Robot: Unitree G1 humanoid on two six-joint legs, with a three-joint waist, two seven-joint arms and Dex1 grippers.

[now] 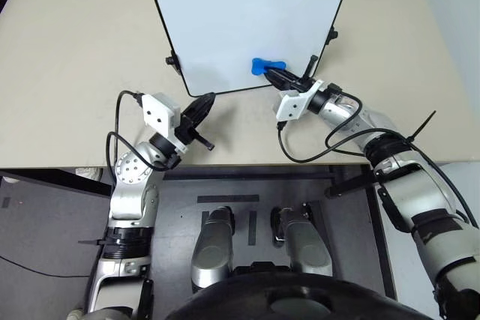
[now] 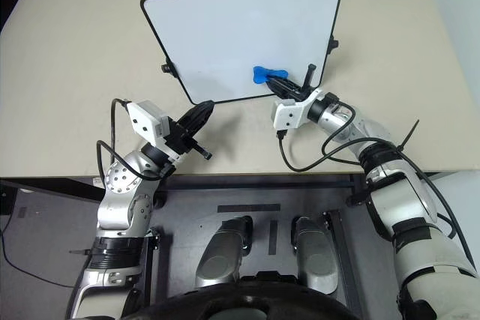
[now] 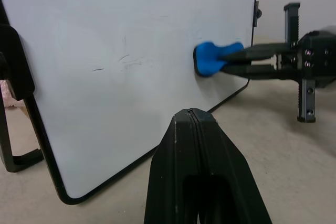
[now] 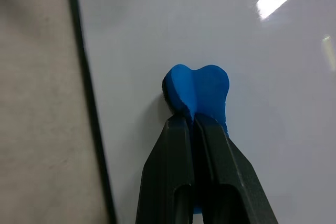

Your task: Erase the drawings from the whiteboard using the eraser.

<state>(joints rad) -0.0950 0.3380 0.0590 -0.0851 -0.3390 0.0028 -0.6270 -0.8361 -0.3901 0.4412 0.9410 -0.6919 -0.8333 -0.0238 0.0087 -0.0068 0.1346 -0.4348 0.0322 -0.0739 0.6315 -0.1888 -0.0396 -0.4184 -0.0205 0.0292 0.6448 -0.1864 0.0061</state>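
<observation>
Right, your right gripper [image 1: 279,75] jaws pinch the eraser [image 1: 266,64] against the whiteboard [image 1: 240,28]; your left gripper [image 1: 206,100] jaws sit closed, empty, near its lower edge.

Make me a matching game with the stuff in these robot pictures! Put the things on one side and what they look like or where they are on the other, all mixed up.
Things:
1. eraser
2. whiteboard
3. left gripper
4. right gripper

Descriptions:
A. white with a thin black frame
B. shut and holding nothing, just below the board's lower edge
C. bright blue, pressed against the board
D. pinching the blue block

Pairs: 1-C, 2-A, 3-B, 4-D
</observation>
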